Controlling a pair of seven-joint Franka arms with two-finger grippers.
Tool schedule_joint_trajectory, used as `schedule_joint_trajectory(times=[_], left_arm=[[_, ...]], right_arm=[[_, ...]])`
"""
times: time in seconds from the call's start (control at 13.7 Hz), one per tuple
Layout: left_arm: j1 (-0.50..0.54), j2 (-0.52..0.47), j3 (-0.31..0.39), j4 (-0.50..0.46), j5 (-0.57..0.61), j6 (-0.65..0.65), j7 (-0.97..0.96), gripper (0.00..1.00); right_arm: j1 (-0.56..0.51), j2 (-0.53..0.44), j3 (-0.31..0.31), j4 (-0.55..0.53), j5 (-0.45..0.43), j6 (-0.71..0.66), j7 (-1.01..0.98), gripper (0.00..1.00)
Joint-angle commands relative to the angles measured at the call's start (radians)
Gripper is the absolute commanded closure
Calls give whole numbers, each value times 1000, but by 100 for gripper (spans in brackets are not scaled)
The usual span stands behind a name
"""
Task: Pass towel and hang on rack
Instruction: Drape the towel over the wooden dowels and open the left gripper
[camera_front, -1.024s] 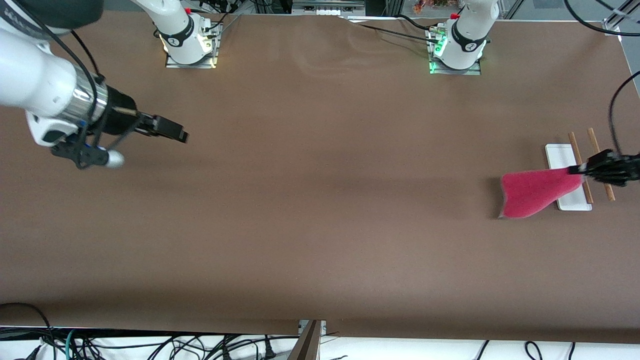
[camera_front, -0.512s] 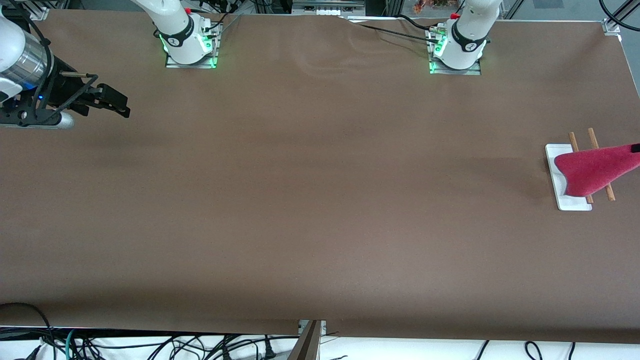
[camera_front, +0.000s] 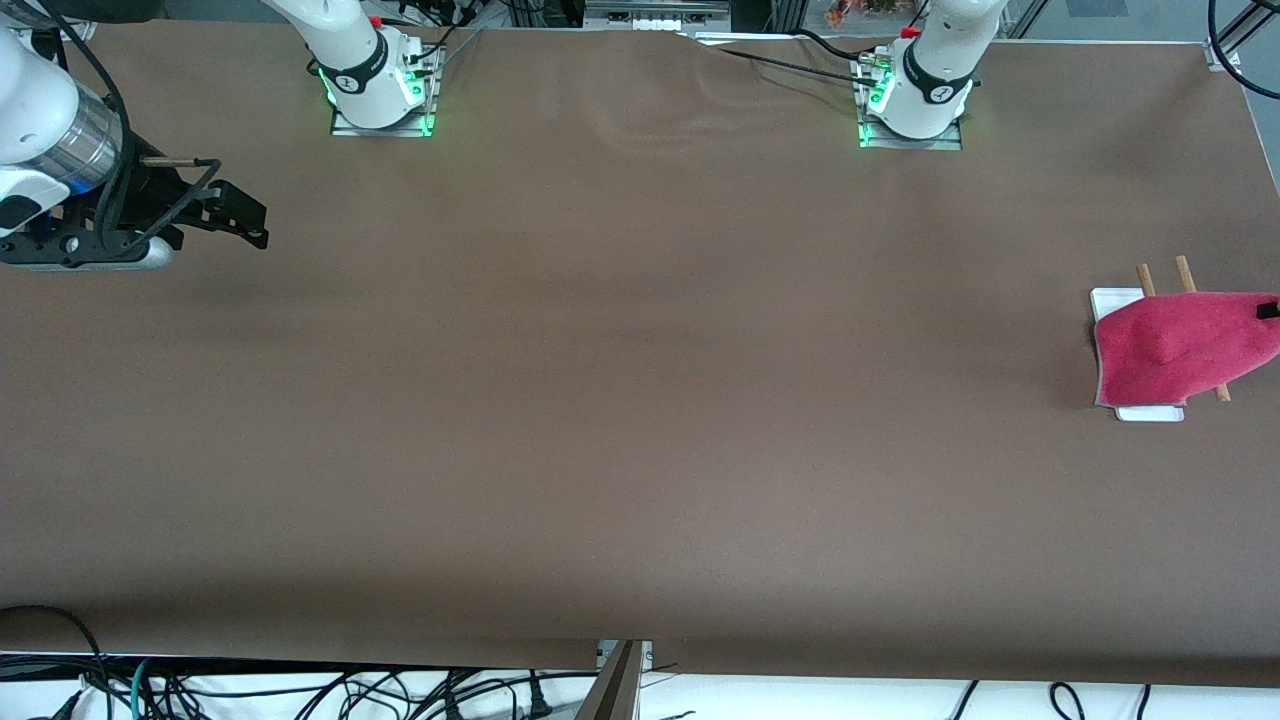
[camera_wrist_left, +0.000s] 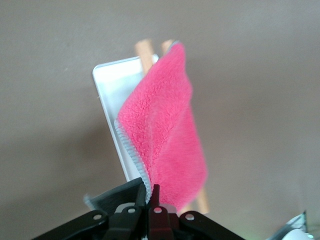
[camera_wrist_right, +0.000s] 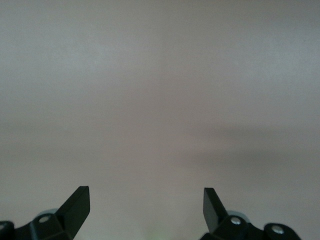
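Note:
The pink-red towel (camera_front: 1180, 345) lies draped over the rack (camera_front: 1118, 296) at the left arm's end of the table, covering most of its white base and both wooden rods (camera_front: 1184, 272). My left gripper (camera_front: 1268, 311) shows only as a black tip at the view's edge, shut on the towel's corner. In the left wrist view the fingers (camera_wrist_left: 150, 194) pinch the towel's grey hem (camera_wrist_left: 131, 149), with the towel (camera_wrist_left: 162, 130) hanging over the rack's base (camera_wrist_left: 107, 87). My right gripper (camera_front: 250, 222) is open and empty over bare table at the right arm's end; its fingertips (camera_wrist_right: 146, 200) stand wide apart.
The brown table cover (camera_front: 640, 380) spreads between the two arms. The arm bases (camera_front: 378, 85) stand along the table's edge farthest from the camera. Cables hang below the table's near edge (camera_front: 300, 690).
The left gripper carried the towel from beside the rack to over it, and the towel now lies spread lower on the rods and base. The right arm pulled back toward its end of the table.

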Motion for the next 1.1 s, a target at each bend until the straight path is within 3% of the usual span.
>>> schedule_joint_trajectory(times=[0.0, 0.22, 0.44, 0.59, 0.88, 1.02], left_arm=[[-2, 17, -12, 5, 7, 33, 25, 100], [10, 78, -12, 4, 7, 139, 31, 100], [10, 100, -12, 4, 6, 164, 33, 100], [1, 92, -14, 7, 16, 161, 25, 0], [-36, 56, -23, 19, 23, 155, -51, 0], [-100, -18, -19, 19, 74, 130, -125, 0]], right_arm=[[5, 1, 0, -1, -19, 14, -7, 0], [10, 9, 2, 27, -25, 13, -14, 0], [8, 16, -1, 41, -30, 16, -11, 0], [5, 26, -3, 42, -27, 19, -7, 0], [7, 30, -3, 53, -9, 19, -7, 0], [8, 44, -1, 82, -9, 19, -7, 0]])
